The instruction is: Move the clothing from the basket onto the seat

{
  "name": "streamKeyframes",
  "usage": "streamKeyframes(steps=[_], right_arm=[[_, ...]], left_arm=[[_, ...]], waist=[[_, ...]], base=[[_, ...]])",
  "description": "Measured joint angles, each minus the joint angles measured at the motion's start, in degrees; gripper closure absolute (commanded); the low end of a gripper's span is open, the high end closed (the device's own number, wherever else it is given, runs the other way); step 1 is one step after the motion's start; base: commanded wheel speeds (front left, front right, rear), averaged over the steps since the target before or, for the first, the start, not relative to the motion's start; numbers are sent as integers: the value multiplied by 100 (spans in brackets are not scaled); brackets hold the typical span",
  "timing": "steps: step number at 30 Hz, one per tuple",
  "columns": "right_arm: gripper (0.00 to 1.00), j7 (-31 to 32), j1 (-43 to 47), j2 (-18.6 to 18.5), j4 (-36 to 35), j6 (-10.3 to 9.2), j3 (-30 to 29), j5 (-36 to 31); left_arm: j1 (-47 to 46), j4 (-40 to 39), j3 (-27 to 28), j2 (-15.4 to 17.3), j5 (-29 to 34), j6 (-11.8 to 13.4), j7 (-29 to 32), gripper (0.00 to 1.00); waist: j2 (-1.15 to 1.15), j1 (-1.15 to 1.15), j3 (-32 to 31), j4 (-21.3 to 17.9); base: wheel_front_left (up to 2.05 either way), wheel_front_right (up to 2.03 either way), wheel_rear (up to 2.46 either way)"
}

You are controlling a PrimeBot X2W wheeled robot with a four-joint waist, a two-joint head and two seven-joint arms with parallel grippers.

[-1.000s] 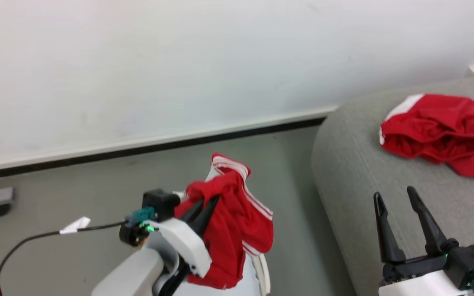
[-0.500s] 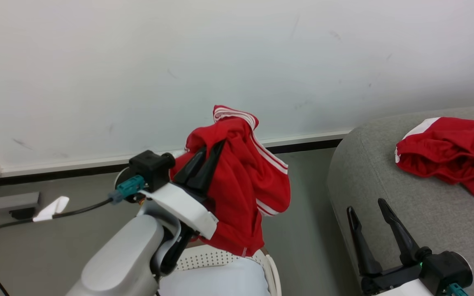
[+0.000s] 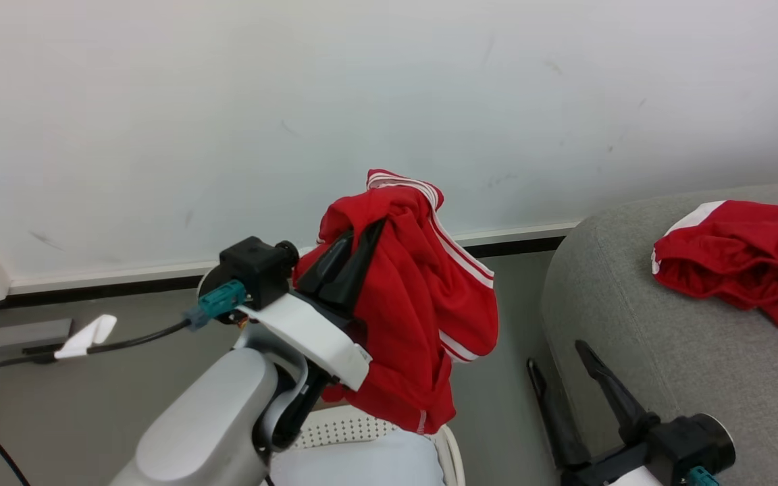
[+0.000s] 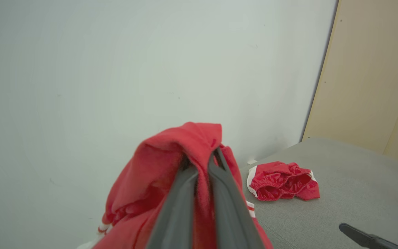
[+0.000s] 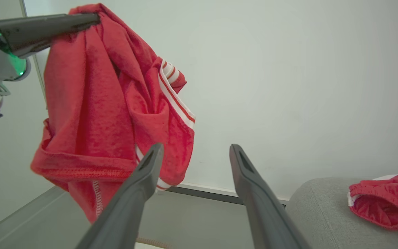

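Note:
My left gripper (image 3: 362,233) is shut on a red garment with white stripes (image 3: 416,324), which hangs in the air above the cream perforated basket (image 3: 355,428) at the bottom edge. The left wrist view has both fingers (image 4: 185,193) pinched on the cloth (image 4: 157,180). A second piece of red clothing (image 3: 740,260) lies crumpled on the grey seat (image 3: 666,351) at the right. My right gripper (image 3: 556,356) stands open and empty beside the seat's left edge. In the right wrist view its gripper (image 5: 196,148) frames the hanging garment (image 5: 95,103) to its left.
A white wall with a dark skirting strip (image 3: 125,287) stands close behind. A black cable with a white tag (image 3: 85,336) runs over the grey floor at the left. A pale pad (image 3: 362,466) lies in the basket. A beige panel (image 4: 368,76) rises behind the seat.
The head view has shifted. My left gripper has lifted the red garment higher above the basket and slightly toward the seat. My right gripper stays open.

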Motion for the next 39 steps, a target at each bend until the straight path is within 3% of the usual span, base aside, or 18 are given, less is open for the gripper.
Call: streamKeyframes(steps=[13, 23, 33, 34, 35, 36, 39], right_arm=[[0, 0, -983, -464, 927, 0, 1176, 93], [0, 0, -1681, -719, 1820, 0, 2502, 837], [0, 0, -2023, -691, 1989, -1, 2843, 1291], [23, 0, -2049, -689, 2008, 0, 2858, 1304], [55, 0, -2069, -684, 2017, 0, 2864, 1328], [100, 0, -2079, -679, 2022, -1, 2867, 1343], [100, 0, -2082, -671, 2020, -1, 2878, 1384]], left_arm=[[165, -57, -437, -232, 2, -124, 74, 100], [194, 53, -887, -559, 76, -281, 135, 100], [239, 60, -1282, -705, 97, -408, 275, 100], [246, 53, -1302, -709, 97, -434, 293, 100], [254, 44, -1325, -710, 97, -437, 311, 100], [264, 36, -1347, -710, 97, -438, 314, 100], [282, 24, -1373, -699, 94, -441, 335, 100]], waist=[[0, 0, 17, 401], [0, 0, -43, 951], [0, 1, -147, 1417], [0, 1, -158, 1447], [0, 0, -167, 1474], [0, 1, -175, 1495], [0, 0, -186, 1530]], base=[[0, 0, 0], [0, 0, 0], [0, 0, 0], [0, 0, 0], [0, 0, 0], [0, 0, 0], [0, 0, 0]])
